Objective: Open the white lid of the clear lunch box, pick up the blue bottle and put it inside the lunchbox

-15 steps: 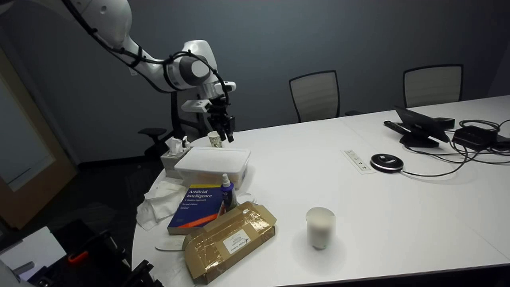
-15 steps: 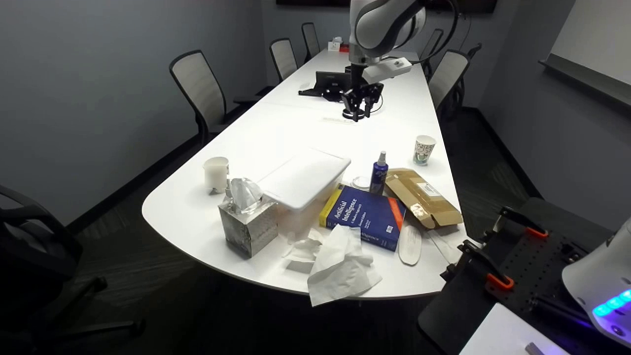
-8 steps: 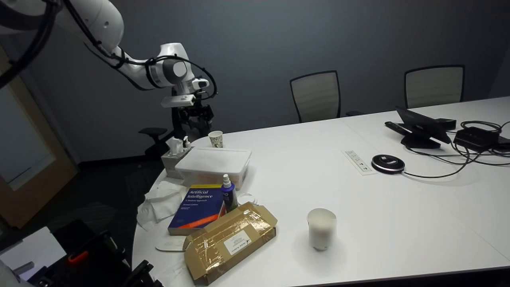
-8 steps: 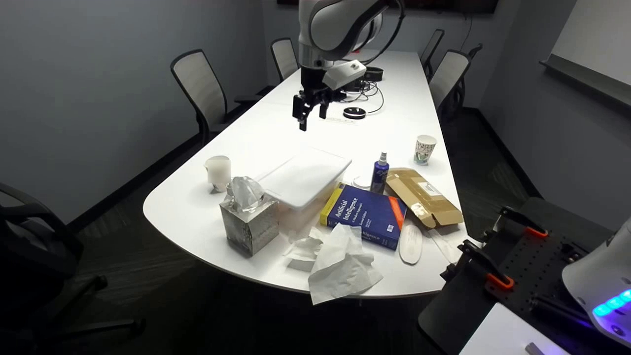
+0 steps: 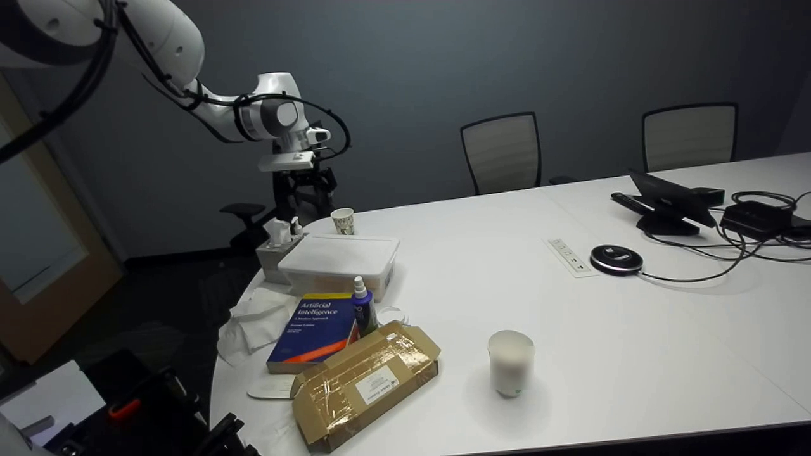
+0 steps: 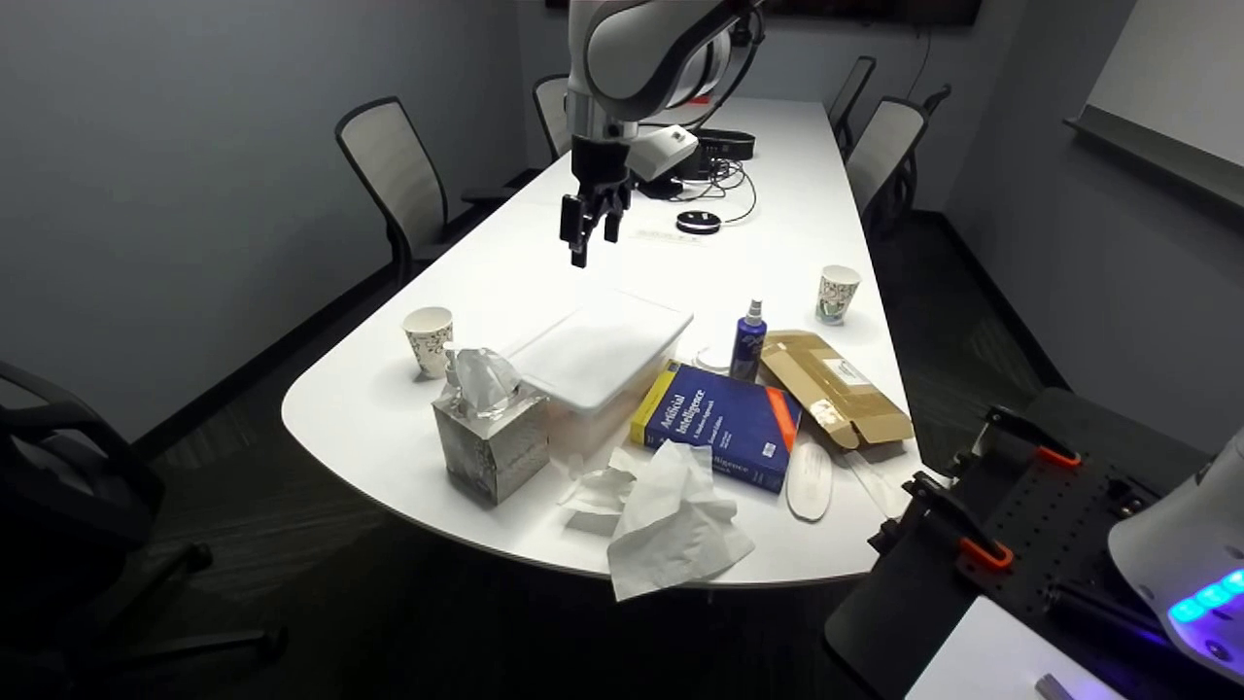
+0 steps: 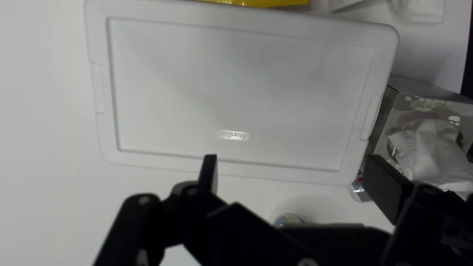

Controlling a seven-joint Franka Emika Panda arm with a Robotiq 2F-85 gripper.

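My hand (image 7: 292, 171) hangs higher than the white lid (image 7: 236, 92), by one long edge in the wrist view, fingers (image 7: 386, 186) spread wide with nothing between them. Lid's on, so I read the step as getting it off. I'd go for the short end away from the tissue box (image 6: 486, 457), which crowds the other one; there's a notch there to work at. Get one fingertip under the lip, pinch the rim, lift slowly: plastic will probably flex, pop loose, maybe drag the clear lunch box (image 5: 329, 283) along. Lid is smooth matte white, rounded corners, recessed panel, raised rim; box walls are see-through. Farther out on the worktop (image 5: 475, 266), the blue bottle (image 5: 364, 313) stands upright beside the thick book (image 5: 317, 329), near the tan cardboard carton (image 6: 826, 384): slick-looking cylinder, white spray top, should suit a side grasp once the lid's off
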